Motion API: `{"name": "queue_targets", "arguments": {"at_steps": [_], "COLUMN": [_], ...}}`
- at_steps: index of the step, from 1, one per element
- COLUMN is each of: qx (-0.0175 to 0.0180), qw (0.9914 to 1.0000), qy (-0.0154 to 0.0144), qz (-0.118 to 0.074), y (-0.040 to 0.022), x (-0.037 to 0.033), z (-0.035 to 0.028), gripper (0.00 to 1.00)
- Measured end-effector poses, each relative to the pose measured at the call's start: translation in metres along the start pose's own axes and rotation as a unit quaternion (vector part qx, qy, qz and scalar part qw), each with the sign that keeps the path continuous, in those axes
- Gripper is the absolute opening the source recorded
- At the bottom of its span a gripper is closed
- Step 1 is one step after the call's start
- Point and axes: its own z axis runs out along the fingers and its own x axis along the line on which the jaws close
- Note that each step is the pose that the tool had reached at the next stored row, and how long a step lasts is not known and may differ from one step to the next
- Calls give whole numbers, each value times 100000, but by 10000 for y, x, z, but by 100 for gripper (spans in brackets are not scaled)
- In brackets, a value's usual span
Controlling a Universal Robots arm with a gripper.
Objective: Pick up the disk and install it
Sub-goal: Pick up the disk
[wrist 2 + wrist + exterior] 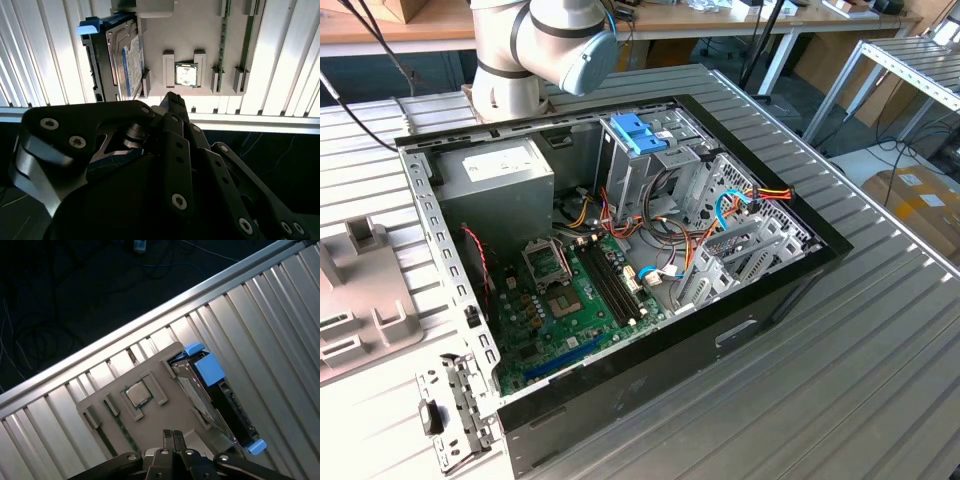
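The disk [126,57] [207,400] stands on its edge in a slot of a grey holder plate [160,35] [150,367] on the ribbed metal table. It has a silver body, a white-and-blue label and a blue side bracket [90,25] [207,365]. In both wrist views my gripper [172,98] [173,434] hovers above the holder, a little to one side of the disk and not touching it. Its fingertips are pressed together with nothing between them. The arm's base joints [540,45] rise behind the computer case.
An open computer case [780,290] lies on the table with a motherboard [570,300], a grey power-supply box [505,180] and a metal drive cage with light-blue tabs [640,135]. A processor chip [186,74] [138,392] sits in the holder. The table edge [100,352] borders dark floor.
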Motion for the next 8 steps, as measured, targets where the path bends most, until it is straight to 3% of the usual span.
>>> {"name": "queue_targets", "arguments": {"at_steps": [6,8], "qx": [-89,-130], "qw": [99936,99857], "qy": [161,237], "qz": [-3573,-5343], "y": [0,0], "x": [0,0], "z": [0,0], "gripper": [11,11]}}
